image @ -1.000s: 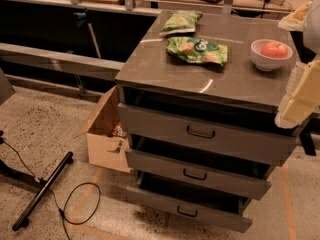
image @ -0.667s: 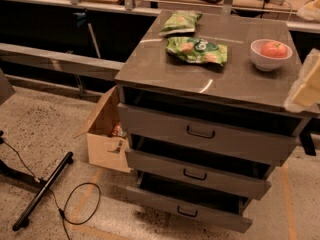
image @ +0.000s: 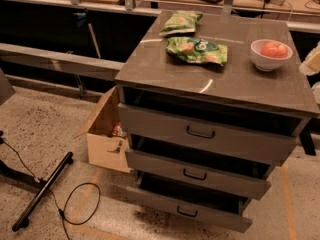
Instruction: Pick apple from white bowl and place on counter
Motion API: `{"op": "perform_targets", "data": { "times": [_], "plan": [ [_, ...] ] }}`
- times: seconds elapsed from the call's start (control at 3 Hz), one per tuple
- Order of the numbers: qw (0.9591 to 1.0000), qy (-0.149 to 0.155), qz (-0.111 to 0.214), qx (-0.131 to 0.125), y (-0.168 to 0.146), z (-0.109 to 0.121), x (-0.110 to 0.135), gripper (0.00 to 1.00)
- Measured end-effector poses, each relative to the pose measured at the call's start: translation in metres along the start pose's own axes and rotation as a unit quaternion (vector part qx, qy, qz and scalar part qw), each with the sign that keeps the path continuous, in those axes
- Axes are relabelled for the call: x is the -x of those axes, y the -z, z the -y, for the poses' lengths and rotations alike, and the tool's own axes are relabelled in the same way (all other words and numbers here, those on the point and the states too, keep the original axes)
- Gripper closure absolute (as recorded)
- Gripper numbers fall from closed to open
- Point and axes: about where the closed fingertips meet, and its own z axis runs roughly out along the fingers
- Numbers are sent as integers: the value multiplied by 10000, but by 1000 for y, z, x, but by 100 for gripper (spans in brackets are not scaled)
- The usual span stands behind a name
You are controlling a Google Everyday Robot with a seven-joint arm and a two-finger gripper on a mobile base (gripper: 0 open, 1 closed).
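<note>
The red-orange apple (image: 274, 49) lies in the white bowl (image: 268, 61), which stands at the far right of the counter (image: 240, 79), the grey-brown top of the drawer cabinet. Only a pale part of my gripper (image: 313, 63) shows at the right edge of the view, just right of the bowl and apart from it. It holds nothing that I can see.
Two green snack bags (image: 197, 50) (image: 181, 22) lie on the counter's far middle. The three drawers (image: 200, 132) stand pulled out. An open cardboard box (image: 106, 139) sits on the floor left of the cabinet. A black stand (image: 42, 191) and cable (image: 80, 210) lie at the lower left.
My gripper has drawn back to the right. It filled much of the right edge before; now only a small part shows. Apple and bowl have not moved.
</note>
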Motion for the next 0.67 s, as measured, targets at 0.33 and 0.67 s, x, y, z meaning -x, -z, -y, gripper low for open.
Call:
{"op": "perform_targets", "data": {
  "times": [0.33, 0.67],
  "plan": [
    [10000, 0, 0, 0, 0, 0, 0, 0],
    [9998, -181, 67, -51, -23, 10, -1, 0]
  ]
}}
